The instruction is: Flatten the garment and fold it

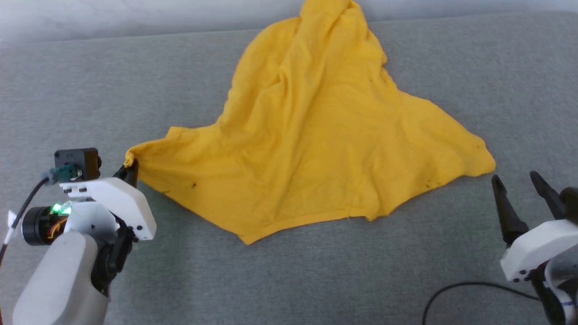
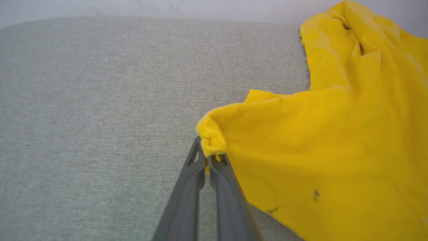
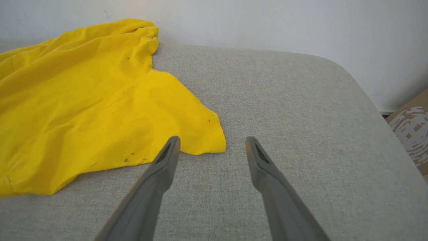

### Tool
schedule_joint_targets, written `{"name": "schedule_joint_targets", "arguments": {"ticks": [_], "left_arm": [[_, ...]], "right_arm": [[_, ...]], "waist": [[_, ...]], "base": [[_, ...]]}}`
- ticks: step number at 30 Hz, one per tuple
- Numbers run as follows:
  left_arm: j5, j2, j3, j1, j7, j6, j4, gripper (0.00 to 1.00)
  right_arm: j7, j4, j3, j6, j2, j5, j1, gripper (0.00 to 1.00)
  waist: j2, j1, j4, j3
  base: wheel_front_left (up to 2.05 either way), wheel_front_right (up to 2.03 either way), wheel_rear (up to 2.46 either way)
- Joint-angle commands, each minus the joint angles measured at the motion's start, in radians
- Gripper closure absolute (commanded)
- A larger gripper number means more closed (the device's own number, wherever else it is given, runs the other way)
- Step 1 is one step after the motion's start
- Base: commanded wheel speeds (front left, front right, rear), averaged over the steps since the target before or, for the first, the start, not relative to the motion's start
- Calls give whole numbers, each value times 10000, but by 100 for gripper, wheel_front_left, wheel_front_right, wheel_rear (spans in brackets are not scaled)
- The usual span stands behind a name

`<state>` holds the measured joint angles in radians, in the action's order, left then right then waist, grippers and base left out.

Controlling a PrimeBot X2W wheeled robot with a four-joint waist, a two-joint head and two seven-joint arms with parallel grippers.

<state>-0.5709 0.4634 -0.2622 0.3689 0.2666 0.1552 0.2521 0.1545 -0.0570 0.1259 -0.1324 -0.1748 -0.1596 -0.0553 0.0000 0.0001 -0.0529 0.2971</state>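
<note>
The garment is a mustard-yellow T-shirt lying rumpled on the grey cushion, its plain side up, with one end bunched toward the far edge. My left gripper is shut on the garment's left corner; in the left wrist view the garment has that corner pinched between the closed fingertips of the left gripper. My right gripper stands open just off the garment's right corner. In the right wrist view the right gripper straddles the corner of the garment.
The grey fabric cushion spreads under everything, with a pale wall behind its far edge. Its rounded right end drops off beside a patterned cardboard box. A black cable loops near my right arm.
</note>
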Motion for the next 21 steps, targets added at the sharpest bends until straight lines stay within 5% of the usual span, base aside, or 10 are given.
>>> {"name": "schedule_joint_targets", "arguments": {"ticks": [1, 11, 21], "left_arm": [[62, -56, 77, -237, -316, 98, -312, 100], [310, -191, -136, -1441, -1146, 305, -2677, 100], [513, -462, -580, -1624, -1382, 350, -3332, 100]], "right_arm": [[424, 66, 69, 17, -144, -135, -102, 0], [3895, 1204, 663, 17, -714, 401, -1592, 0], [4750, 3116, 981, 17, -566, 1100, -2275, 0]], "waist": [[0, -1, 404, -303], [0, -1, 1345, -296], [0, -1, 1889, -22]], "base": [[0, 0, 0], [0, 0, 0], [0, 0, 0]]}}
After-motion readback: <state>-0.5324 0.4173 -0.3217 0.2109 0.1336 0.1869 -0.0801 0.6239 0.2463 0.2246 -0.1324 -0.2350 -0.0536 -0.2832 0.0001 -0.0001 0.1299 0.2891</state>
